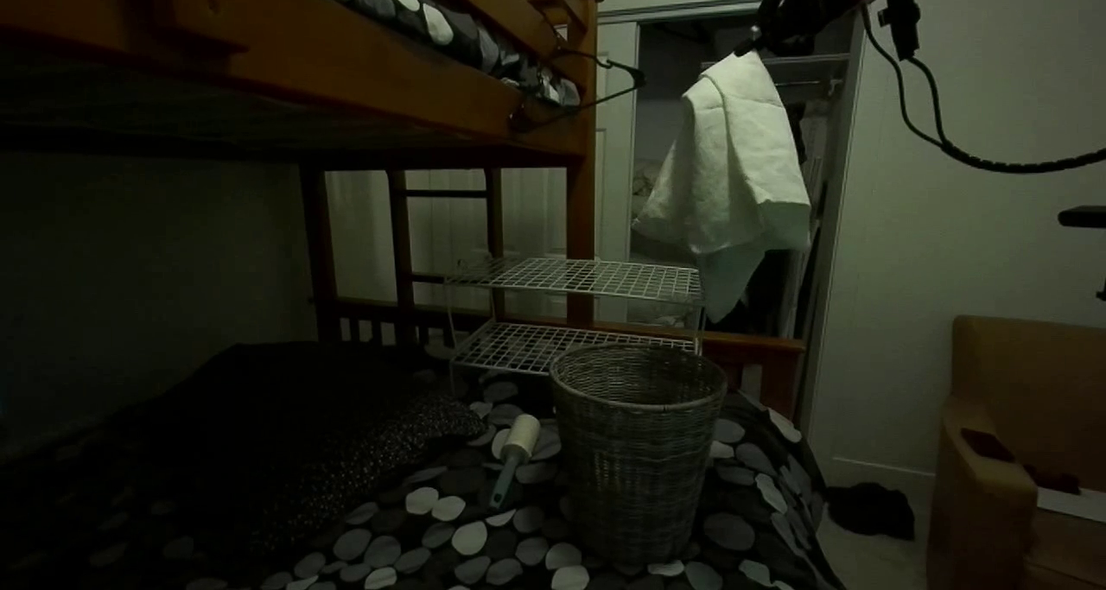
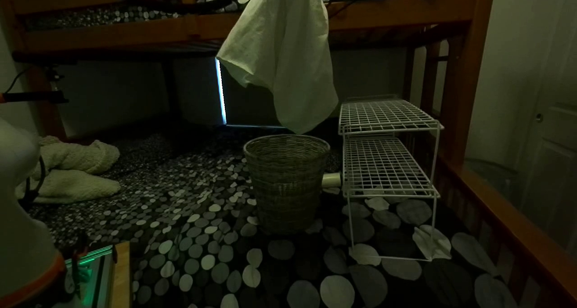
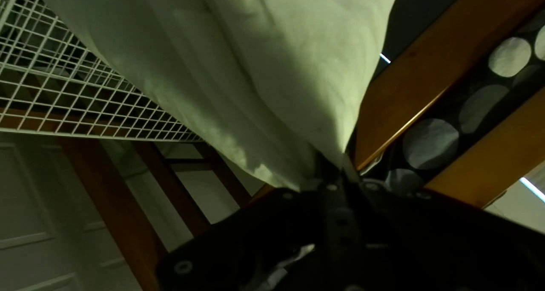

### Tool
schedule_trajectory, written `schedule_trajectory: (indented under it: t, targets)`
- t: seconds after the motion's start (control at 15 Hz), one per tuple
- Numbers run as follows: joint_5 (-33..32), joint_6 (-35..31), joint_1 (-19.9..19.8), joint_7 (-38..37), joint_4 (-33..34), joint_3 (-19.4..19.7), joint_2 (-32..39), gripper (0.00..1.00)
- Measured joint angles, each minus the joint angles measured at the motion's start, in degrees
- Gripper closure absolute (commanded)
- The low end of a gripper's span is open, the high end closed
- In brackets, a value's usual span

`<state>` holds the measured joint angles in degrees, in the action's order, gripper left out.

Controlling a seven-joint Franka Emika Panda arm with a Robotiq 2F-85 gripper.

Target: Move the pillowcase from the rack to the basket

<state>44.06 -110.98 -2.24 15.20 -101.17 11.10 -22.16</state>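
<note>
The white pillowcase hangs from my gripper in both exterior views [image 1: 734,158] [image 2: 288,51] and fills the upper middle of the wrist view [image 3: 255,69]. My gripper [image 1: 747,47] is shut on its top; its fingertips also show in the wrist view [image 3: 342,167]. The gripper is out of view above the pillowcase in an exterior view. The wicker basket stands upright on the bed in both exterior views [image 1: 639,469] [image 2: 286,190]. The pillowcase's lower end is above rim level, apart from the basket. The white two-tier wire rack [image 1: 605,279] [image 2: 387,116] [image 3: 85,86] stands beside the basket, its shelves bare.
A lint roller [image 1: 518,443] lies on the bed next to the basket. The upper bunk's wooden rail [image 2: 405,10] runs behind the pillowcase. A dark hanger [image 1: 635,76] hangs at the bunk's corner. A cream blanket [image 2: 76,172] lies near the robot's base.
</note>
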Motion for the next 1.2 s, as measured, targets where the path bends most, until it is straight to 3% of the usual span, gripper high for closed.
schedule_trajectory:
  t: [0.2,0.47,0.8,1.2]
  targets:
    - [-0.41,-0.06,-0.01,0.04,-0.18,-0.37,0.98,0.99]
    - [-2.63,-1.07,1.36,-0.22,-3.28,-6.69,1.11,0.99]
    - [-11.82,-3.88,3.75,-2.75,-7.29,-13.88,1.43,0.99]
    - [-18.15,-11.62,6.21,-8.16,-12.35,-17.17,5.42,0.99]
